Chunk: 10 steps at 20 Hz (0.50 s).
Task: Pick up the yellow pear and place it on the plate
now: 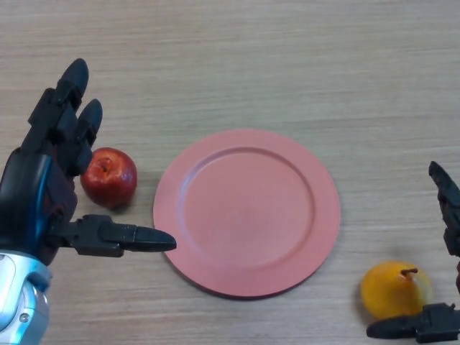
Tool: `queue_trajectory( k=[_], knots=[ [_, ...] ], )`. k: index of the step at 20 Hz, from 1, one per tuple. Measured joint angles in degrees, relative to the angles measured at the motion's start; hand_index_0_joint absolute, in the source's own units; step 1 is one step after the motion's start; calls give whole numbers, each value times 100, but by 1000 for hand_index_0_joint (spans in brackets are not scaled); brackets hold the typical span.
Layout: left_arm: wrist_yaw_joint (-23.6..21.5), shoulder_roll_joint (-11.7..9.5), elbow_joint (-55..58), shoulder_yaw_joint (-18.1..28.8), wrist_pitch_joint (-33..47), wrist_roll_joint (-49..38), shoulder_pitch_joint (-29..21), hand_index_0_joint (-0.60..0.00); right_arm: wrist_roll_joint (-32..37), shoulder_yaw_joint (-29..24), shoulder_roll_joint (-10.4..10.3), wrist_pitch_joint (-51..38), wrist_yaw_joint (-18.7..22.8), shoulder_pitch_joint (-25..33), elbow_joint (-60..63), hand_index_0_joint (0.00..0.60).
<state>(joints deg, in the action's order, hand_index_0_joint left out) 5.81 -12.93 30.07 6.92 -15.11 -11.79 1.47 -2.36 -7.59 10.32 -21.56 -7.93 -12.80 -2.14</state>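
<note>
A round pink plate (246, 212) lies flat near the middle of the light wooden table (287, 65), and nothing rests on it. The yellow pear (394, 289) sits on the table at the near right, well clear of the plate's rim, its short brown stem pointing up and a little to the right. The right hand (447, 215) comes in at the right edge of the view and only part of it shows: dark fingers (444, 188) stand just to the right of the pear and slightly farther away, and the thumb (417, 325) stretches out leftward just beneath the fruit on its near side. The hand brackets the pear loosely, spread wide rather than closed, and whether any part of it touches the skin of the fruit cannot be told. At the left of the plate, just beside its rim, a red apple (108, 177) stands on the table. The left hand (43, 187) hovers at the near left with its fingers (70, 93) straight and pointing away from the robot, partly overlapping the apple's left side in the view, and its thumb (122, 238) extended to the right toward the plate's near-left edge; it holds nothing.
</note>
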Motion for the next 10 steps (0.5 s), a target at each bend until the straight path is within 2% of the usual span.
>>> queue_trajectory(
  k=[3,6,8,10],
  knots=[
    [-1,4,0,3,0,0,34,0,-408,120,81,-350,328,160,813,0],
    [-1,6,1,20,1,-2,75,0,-412,193,96,-480,508,307,1303,0],
    [-1,8,2,49,1,-6,131,0,-688,195,139,-564,855,425,1604,0],
    [-2,14,1,72,2,-6,178,0,-848,231,195,-692,885,525,1977,0]
  ],
)
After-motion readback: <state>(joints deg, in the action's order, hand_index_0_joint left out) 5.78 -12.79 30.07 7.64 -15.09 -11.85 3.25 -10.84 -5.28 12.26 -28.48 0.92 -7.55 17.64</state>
